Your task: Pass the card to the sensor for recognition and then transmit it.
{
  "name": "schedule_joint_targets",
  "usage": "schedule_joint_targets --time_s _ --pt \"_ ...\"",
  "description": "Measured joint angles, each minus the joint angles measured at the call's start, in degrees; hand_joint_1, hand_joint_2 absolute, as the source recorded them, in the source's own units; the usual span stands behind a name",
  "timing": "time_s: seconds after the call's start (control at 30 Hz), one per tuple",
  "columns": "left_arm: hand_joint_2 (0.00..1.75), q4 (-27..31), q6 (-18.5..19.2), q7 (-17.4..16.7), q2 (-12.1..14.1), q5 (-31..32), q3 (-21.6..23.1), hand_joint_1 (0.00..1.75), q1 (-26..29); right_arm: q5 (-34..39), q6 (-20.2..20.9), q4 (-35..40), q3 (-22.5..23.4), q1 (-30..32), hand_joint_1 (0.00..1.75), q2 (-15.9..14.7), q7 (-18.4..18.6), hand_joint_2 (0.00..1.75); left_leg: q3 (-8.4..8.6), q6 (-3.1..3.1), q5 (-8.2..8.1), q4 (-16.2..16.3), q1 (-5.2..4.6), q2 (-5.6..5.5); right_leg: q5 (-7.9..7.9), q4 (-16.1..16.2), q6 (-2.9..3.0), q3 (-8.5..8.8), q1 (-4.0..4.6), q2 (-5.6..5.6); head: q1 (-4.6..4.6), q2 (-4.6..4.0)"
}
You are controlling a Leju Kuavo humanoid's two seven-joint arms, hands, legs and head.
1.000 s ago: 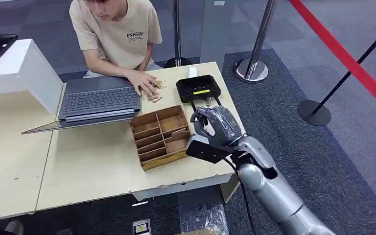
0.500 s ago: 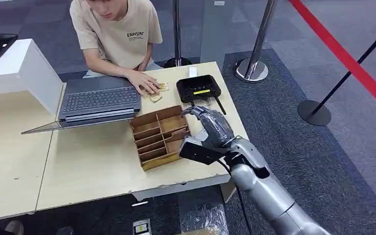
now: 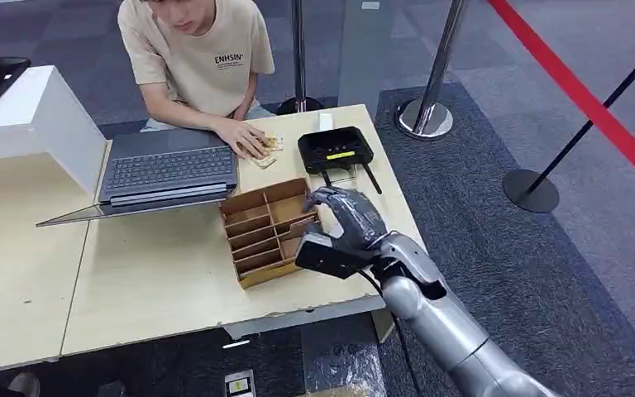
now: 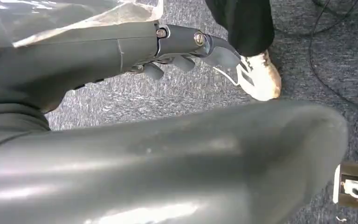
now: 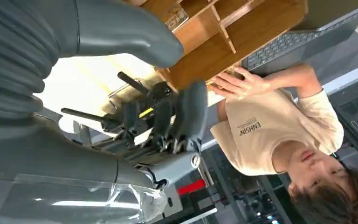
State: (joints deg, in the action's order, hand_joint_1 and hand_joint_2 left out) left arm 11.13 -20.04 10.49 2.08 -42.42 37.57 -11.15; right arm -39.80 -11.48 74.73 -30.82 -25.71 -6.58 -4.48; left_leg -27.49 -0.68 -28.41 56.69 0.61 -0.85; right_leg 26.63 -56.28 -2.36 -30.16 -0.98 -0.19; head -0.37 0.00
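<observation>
right hand (image 3: pixel 349 217) over wooden tray (image 3: pixel 269 231), fingers curled, empty; poised to pick card | left hand (image 4: pixel 186 51) open, idle | reader (image 3: pixel 335 150) beyond tray

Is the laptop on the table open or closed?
Open. In the head view the laptop shows its keyboard facing up, and the person's hand rests beside it on the table.

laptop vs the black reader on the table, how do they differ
The laptop is grey, large and opened, keyboard up; the reader is black, small and boxy with a yellow strip on top. The laptop lies in front of the person, whose hand rests just beside it; the reader sits nearer the table's right edge, beyond the right hand. Two thin black rods stick out from the reader; the laptop has none. Both rest on the same table.
</observation>
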Motion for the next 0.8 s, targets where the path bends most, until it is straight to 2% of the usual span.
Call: schedule_joint_targets --time_s 0.17,0.33,0.4,0.6,0.7,0.8 --pt "0.0 0.0 0.0 0.0 -0.1 0.0 0.0 0.0 0.0 0.0 -0.2 -1.0 -0.2 -0.2 0.8 0.3 -0.1 1.75 -0.01 0.0 0.0 0.0 0.0 0.0 0.0 0.0 0.0 0.0 0.0 0.0 0.0 0.0" --pt "0.0 0.0 0.0 -0.2 -0.3 0.0 0.0 0.0 -0.1 0.3 -0.9 -2.5 -0.3 -0.8 0.77 0.7 -0.8 1.75 -0.01 0.0 0.0 0.0 0.0 0.0 0.0 0.0 0.0 0.0 0.0 0.0 0.0 0.0" --pt "0.0 0.0 0.1 -0.7 -0.4 0.2 0.0 0.0 -0.1 0.5 -0.9 -3.1 -0.4 -1.0 0.82 0.9 -1.1 1.75 0.0 0.0 0.0 0.0 0.0 0.0 0.0 0.0 0.0 0.0 0.0 0.0 -0.02 0.0" --pt "0.0 0.0 0.3 -0.8 -0.6 0.4 0.0 0.0 -0.2 0.7 -1.0 -4.5 -0.7 -1.3 0.82 1.3 -1.5 1.75 0.01 0.0 0.0 0.0 0.0 0.0 0.0 0.0 0.0 0.0 0.0 0.0 0.0 0.0" --pt "0.0 0.0 0.3 -0.9 -0.6 0.5 0.0 0.0 -0.2 0.8 -1.1 -5.1 -0.8 -1.5 0.96 1.4 -1.7 1.75 0.0 0.0 0.0 0.0 0.0 0.0 0.0 0.0 0.0 0.0 0.0 0.0 0.0 0.0" --pt "0.0 0.0 0.5 -1.1 -0.8 0.7 0.0 0.0 -0.3 0.7 -1.2 -6.1 -1.0 -2.1 0.98 1.4 -2.1 1.75 0.0 0.0 0.0 0.0 0.0 0.0 0.0 0.0 0.0 0.0 0.0 0.0 0.0 0.0"
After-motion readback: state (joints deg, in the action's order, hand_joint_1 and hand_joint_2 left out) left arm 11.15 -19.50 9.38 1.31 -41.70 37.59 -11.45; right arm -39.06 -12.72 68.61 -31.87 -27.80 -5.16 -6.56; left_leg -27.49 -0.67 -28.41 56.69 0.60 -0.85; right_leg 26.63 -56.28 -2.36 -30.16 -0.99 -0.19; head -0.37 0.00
